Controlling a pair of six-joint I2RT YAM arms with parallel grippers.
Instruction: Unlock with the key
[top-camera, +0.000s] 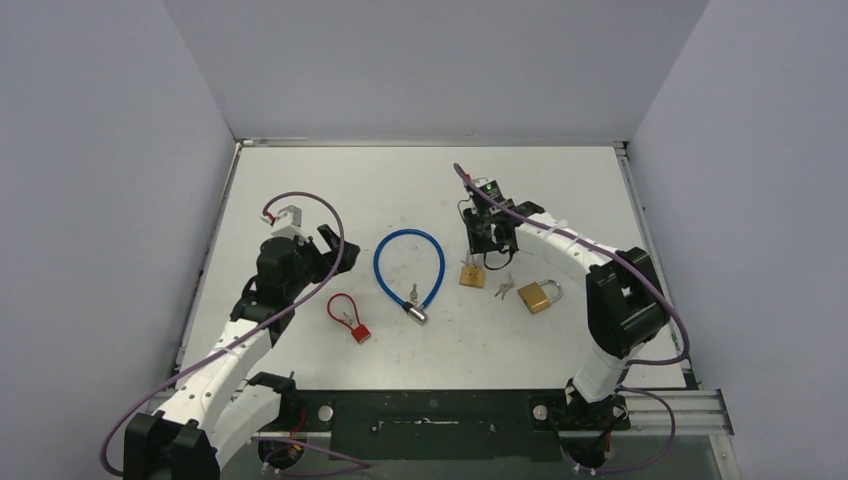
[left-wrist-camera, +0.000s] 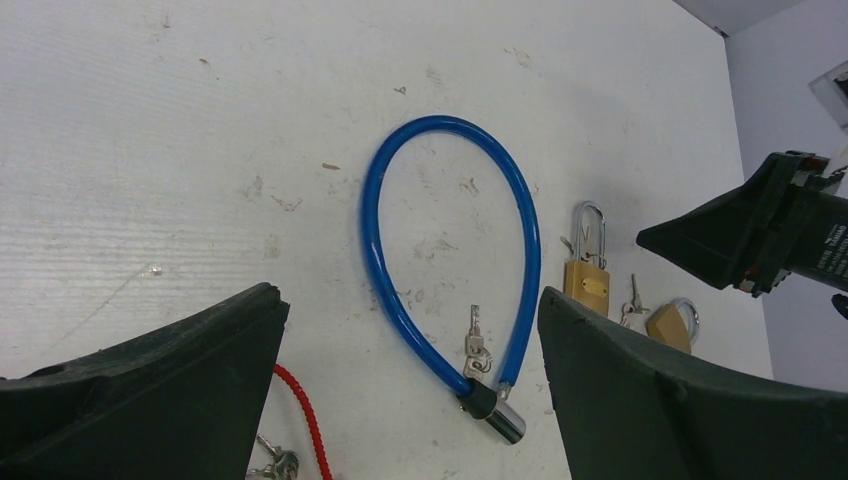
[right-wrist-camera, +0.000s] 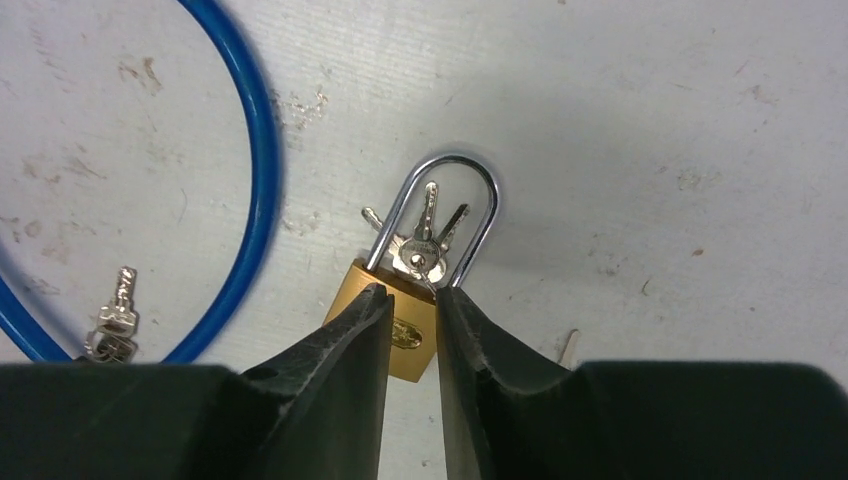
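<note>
Two arms, one lock in play. Far left, we note the red cable lock. The left pincer hangs spread wide, gripping nothing, to the left of the blue cable lock. Further right, the brass padlock lies flat on the table directly under the right pincer. That pincer's jaws stand a narrow slit apart, with nothing visibly pinched. The padlock's long axis runs straight away from the tips, shackle farthest. Its keys lie inside the shackle loop, just beyond them. We judge the right arm nearer by far.
</note>
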